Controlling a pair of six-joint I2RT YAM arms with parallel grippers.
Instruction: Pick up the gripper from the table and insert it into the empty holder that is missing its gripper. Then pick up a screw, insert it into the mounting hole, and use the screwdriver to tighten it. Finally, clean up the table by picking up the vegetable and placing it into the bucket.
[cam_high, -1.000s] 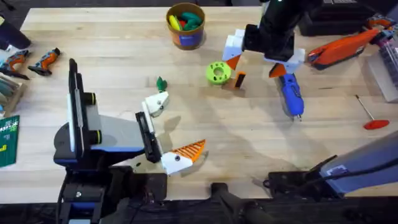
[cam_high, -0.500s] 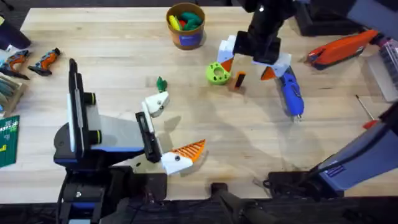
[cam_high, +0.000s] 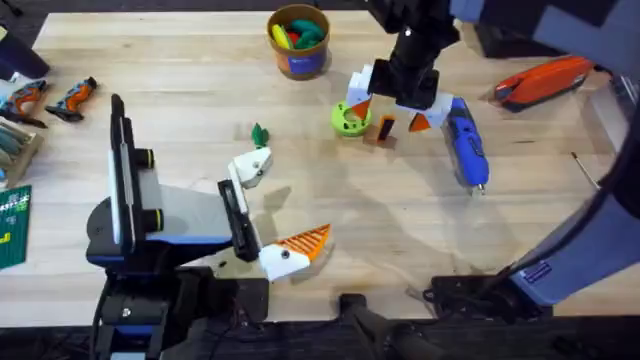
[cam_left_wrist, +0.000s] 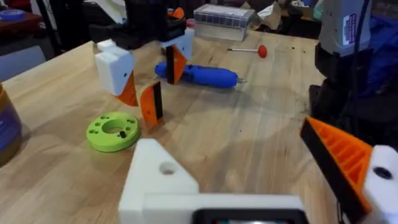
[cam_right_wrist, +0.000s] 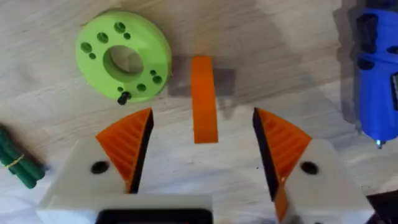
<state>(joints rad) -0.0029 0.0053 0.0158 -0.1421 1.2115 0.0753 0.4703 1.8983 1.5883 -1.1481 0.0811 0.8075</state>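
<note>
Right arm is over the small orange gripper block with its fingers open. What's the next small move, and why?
Probably lower straight down, then close. In the right wrist view the right gripper is open, with the orange gripper block standing on edge, centred between the pads and apart from both. The green ring and blue screwdriver lie outside the fingers, so the descent looks unobstructed.

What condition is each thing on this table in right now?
Right gripper: jaws open, straddling the gripper.
Gripper: standing on edge, not yet gripped.
Holder: bare, pad missing.
Screwdriver: lying flat, untouched.
Vegetable: on the table, not in the bucket.
Bucket: upright, holding colourful items.
Green ring: lying flat.
</note>
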